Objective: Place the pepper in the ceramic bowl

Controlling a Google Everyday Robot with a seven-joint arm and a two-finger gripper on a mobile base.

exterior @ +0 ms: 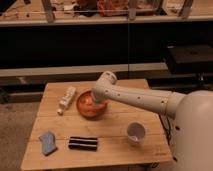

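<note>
Pincer (96,103) — above ceramic bowl (84,112).

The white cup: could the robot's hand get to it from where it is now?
Probably yes. The hand is at the ceramic bowl, and nothing stands between it and the white cup.

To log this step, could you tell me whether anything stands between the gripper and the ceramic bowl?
Nothing visible does. The gripper hangs over the ceramic bowl. The bottle lies to its left and the white cup front-right, both aside. I cannot see the pepper.
</note>
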